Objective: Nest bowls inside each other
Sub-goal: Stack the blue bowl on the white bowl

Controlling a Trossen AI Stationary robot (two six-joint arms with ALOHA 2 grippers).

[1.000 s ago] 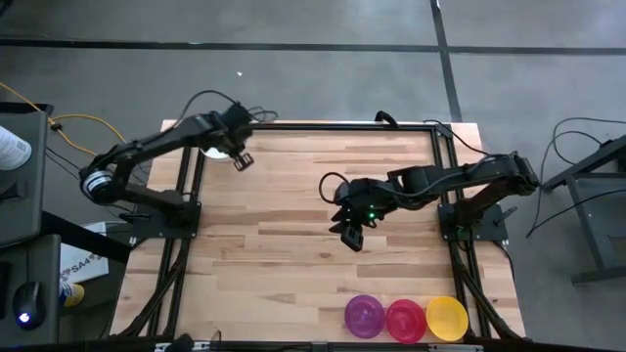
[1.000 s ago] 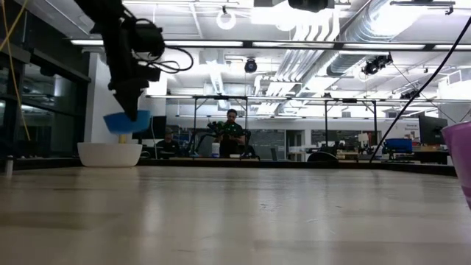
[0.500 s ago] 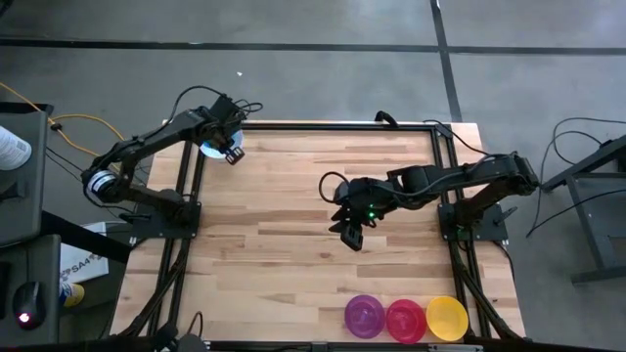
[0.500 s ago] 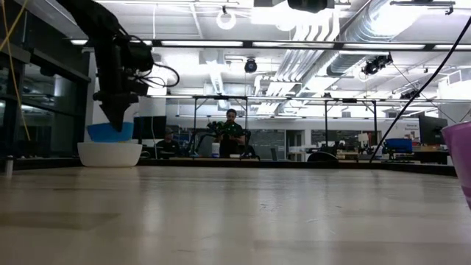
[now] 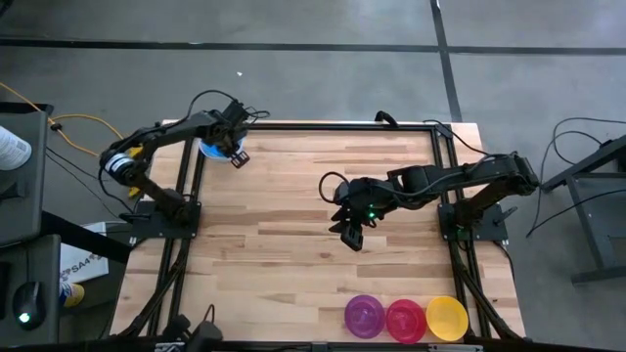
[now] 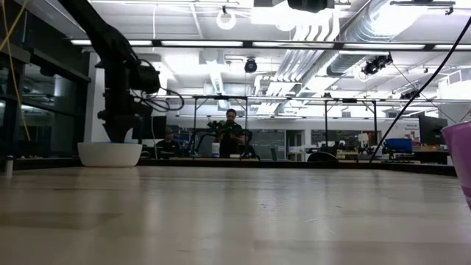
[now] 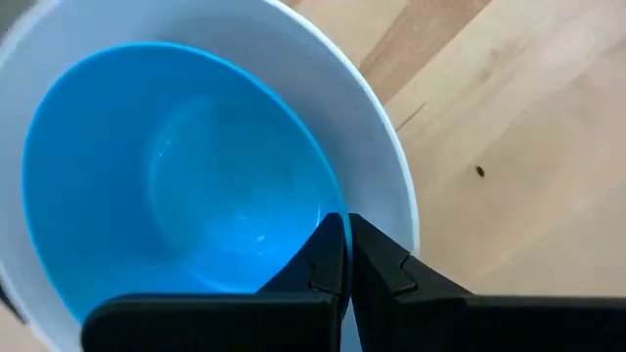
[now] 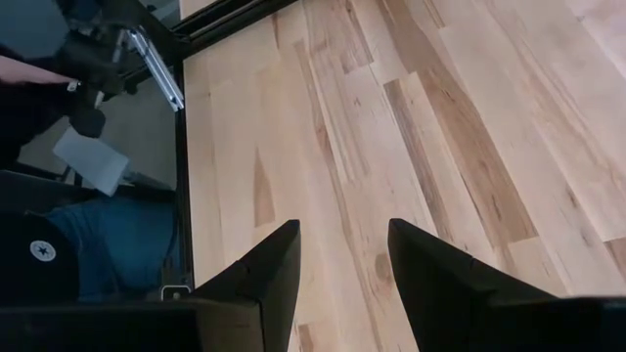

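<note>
A white bowl [image 5: 203, 150] stands on its base at the table's far left corner, also seen in the low view [image 6: 110, 153]. A blue bowl [image 7: 166, 176] sits inside it, showing from above [image 5: 210, 149] and hidden behind the white wall in the low view. My left gripper [image 7: 344, 235] reaches down into the white bowl [image 7: 391, 176] and is shut on the blue one. My right gripper [image 5: 352, 238] hangs open above the middle of the table, with bare wood between its fingers [image 8: 342, 264]. My left gripper pinches the blue bowl's rim [image 7: 331, 207] between its two fingers, one finger [image 7: 321, 262] inside the bowl and the other [image 7: 381, 264] outside, between the blue and white walls. The fingers come steeply from above. The blue bowl lies within the white bowl's rim.
A purple bowl [image 5: 364, 316], a red bowl [image 5: 405, 320] and a yellow bowl [image 5: 447, 318] stand in a row at the table's near edge, right of centre. A black frame rail [image 5: 333, 126] runs along the far edge. People sit in the room beyond.
My left gripper, shut on the blue bowl, has gone down and toward the table's far left corner. The blue bowl, first hanging above the white bowl, has sunk inside it and no longer shows in the low view.
</note>
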